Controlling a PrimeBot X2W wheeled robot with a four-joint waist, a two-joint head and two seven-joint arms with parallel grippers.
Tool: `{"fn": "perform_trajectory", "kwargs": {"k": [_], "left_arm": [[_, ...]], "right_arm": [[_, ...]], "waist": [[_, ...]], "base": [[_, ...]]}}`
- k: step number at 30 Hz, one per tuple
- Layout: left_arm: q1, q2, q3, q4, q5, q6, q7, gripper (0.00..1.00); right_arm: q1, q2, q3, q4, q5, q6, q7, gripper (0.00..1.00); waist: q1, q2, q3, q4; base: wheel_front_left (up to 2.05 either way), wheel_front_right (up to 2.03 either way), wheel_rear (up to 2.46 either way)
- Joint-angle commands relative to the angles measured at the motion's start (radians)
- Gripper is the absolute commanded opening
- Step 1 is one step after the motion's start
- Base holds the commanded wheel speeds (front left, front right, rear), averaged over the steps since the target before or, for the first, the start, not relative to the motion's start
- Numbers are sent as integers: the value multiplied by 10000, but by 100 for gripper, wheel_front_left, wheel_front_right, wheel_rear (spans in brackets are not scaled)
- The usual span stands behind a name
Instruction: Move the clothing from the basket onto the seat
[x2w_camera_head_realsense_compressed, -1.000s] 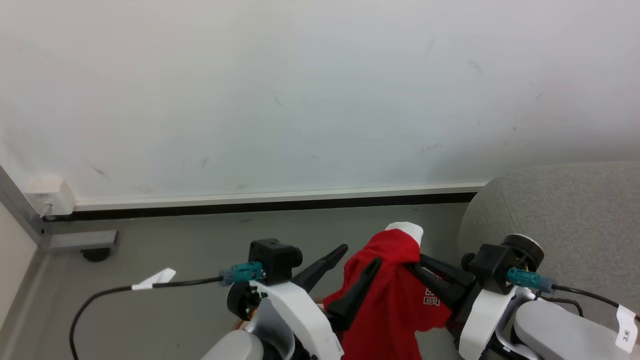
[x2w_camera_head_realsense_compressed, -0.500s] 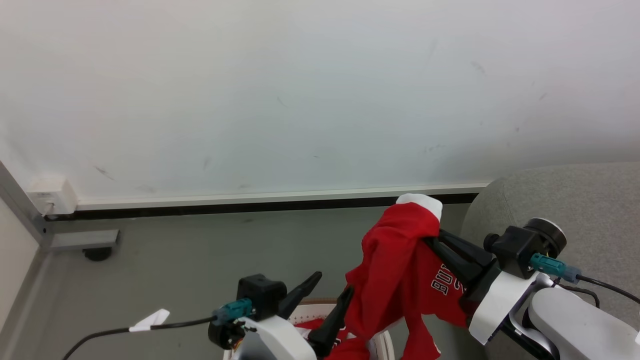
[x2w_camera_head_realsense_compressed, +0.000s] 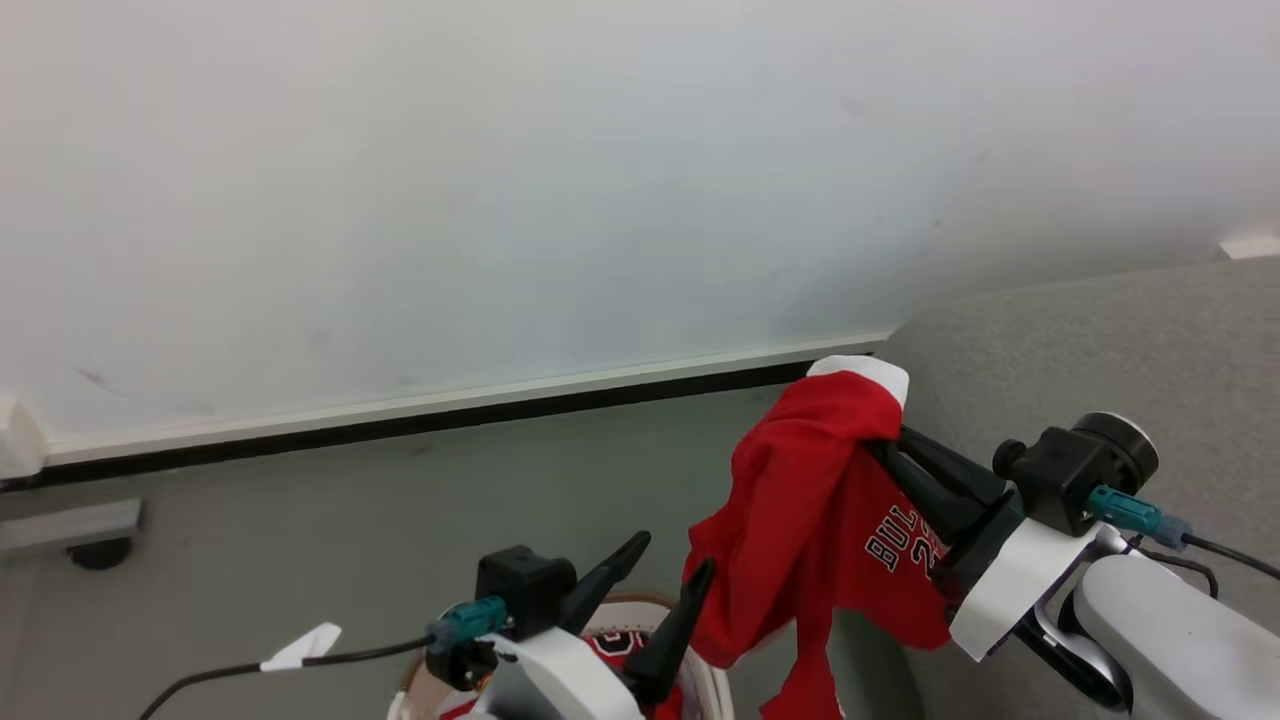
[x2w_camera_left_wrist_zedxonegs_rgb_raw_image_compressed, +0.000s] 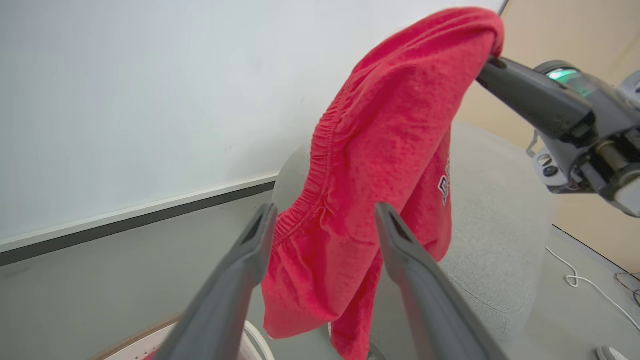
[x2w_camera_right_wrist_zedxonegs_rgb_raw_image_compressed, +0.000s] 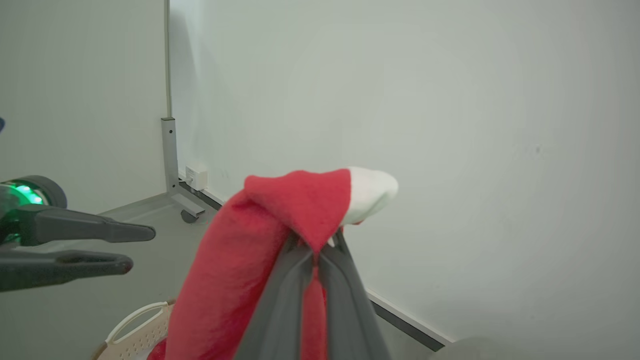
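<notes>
A red garment of the clothing, with white trim and white lettering, hangs from my right gripper, which is shut on its top fold. The right wrist view shows those jaws pinched on the fabric. My left gripper stands open just left of the hanging cloth, apart from it, with the cloth beyond its fingertips. Below it sits the basket with more red clothing inside. The grey seat rises right behind the garment.
A white wall with a dark baseboard runs behind the grey floor. A metal post foot with a caster stands at the far left. A white cable lies on the floor beside the sofa.
My left gripper has dropped lower, jaws wide. My right gripper has carried the garment up and toward the seat. The head camera has turned to the right.
</notes>
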Motion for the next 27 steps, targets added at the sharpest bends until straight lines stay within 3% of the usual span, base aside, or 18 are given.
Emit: {"fn": "perform_trajectory", "kwargs": {"k": [1, 7, 14, 20, 27], "left_arm": [[-130, -24, -33, 55, 35, -35, -111, 100], [-393, -152, -157, 119, 96, -111, -182, 100], [-627, -350, -342, 162, 187, -174, -217, 100], [-1149, -523, -505, 92, 389, -247, -269, 100], [-2143, -555, -662, 193, 775, -393, -296, 100]], "right_arm": [[-11, -37, -98, -46, -135, -21, -32, 0], [113, -214, -520, -152, -130, -21, -33, 0], [322, -492, -1184, -261, -196, -21, -31, 0], [264, -833, -2508, -202, -35, -23, -19, 0], [-991, -1439, -4257, 678, 43, -23, -21, 0]], "waist": [[0, -1, 244, -727], [0, -1, 568, -1712], [0, -1, 946, -2184], [0, -1, 1801, -1987], [0, -1, 3318, -1262]], "base": [[0, 0, 0], [0, 0, 0], [0, 0, 0], [0, 0, 0], [0, 0, 0]]}}
